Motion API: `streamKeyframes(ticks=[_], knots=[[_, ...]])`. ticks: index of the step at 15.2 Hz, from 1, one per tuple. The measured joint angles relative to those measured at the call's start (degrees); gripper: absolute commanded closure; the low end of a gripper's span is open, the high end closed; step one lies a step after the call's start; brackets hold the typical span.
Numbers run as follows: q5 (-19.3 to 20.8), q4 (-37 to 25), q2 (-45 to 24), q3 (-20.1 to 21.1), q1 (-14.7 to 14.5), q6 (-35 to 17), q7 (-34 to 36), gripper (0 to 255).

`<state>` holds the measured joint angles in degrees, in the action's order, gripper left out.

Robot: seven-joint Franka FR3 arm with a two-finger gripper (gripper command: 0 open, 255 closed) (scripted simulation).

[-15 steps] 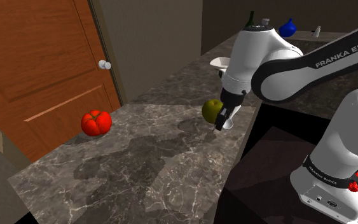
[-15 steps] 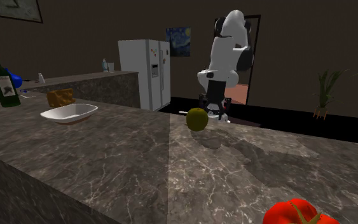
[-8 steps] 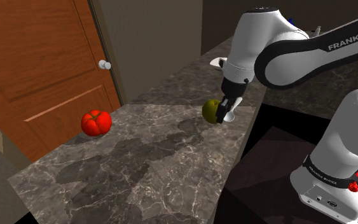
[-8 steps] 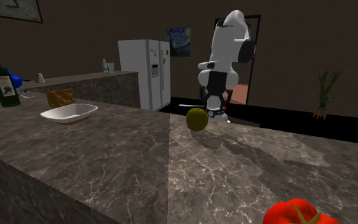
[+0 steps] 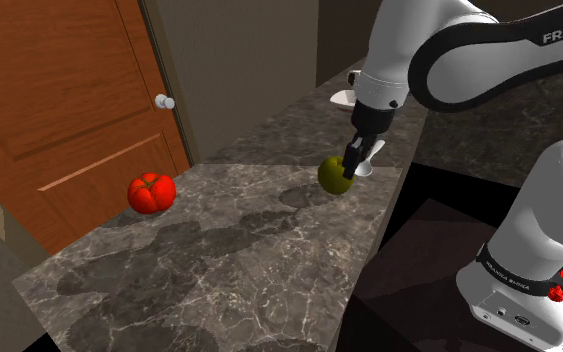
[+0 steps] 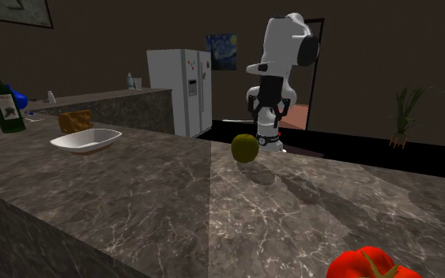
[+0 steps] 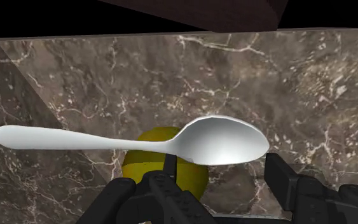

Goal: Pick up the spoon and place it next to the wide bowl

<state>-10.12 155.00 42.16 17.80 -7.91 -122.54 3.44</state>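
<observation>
Gripper [image 5: 355, 160] clenched on the spoon [image 5: 371, 165], held in the air clear of the counter [image 5: 239, 260], just above a yellow-green apple [image 5: 335, 175]. Apple sits close to the counter edge on the stand's side. Wrist view: gripper [image 7: 225, 179] has its black fingers [image 7: 165, 188] on either side of the spoon's bowl end; spoon [image 7: 215, 141] lies level and crosswise, handle sticking out past one finger, apple [image 7: 152, 170] under it, veined dark stone beneath. Second exterior view: gripper [image 6: 269, 130] points down over the apple [image 6: 245, 148], spoon handle [image 6: 230, 121] a thin pale line running toward that view's left. Wide bowl [image 6: 86, 140], white and shallow, rests on the counter well apart from spoon and apple; a dark bottle [image 6: 5, 103] stands beyond it. Shoulder view: bowl [image 5: 341, 98] partly behind the arm. Red tomato [image 5: 151, 192] near the counter edge by the wooden door [image 5: 59, 100], well apart from the apple.
</observation>
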Motion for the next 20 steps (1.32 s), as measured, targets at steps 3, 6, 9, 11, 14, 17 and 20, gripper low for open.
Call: streamKeyframes(ticks=[3,6,9,11,14,17,20], knots=[[1.1,-1.3,-0.4,-1.6,1.1,1.0,-1.7,255],[3.1,-2.0,-2.4,-5.1,3.6,-0.2,-5.8,255],[5.0,-3.4,-4.9,-8.4,5.9,-1.1,-9.8,255],[6.3,-4.6,-6.8,-10.8,7.5,-1.7,-12.7,255],[7.7,-6.8,-10.4,-13.8,9.4,-3.1,-16.5,255],[8.9,-9.9,-14.3,-17.0,11.2,-3.9,-20.5,255],[9.6,-13.5,-18.5,-19.8,12.6,-4.4,-24.2,255]])
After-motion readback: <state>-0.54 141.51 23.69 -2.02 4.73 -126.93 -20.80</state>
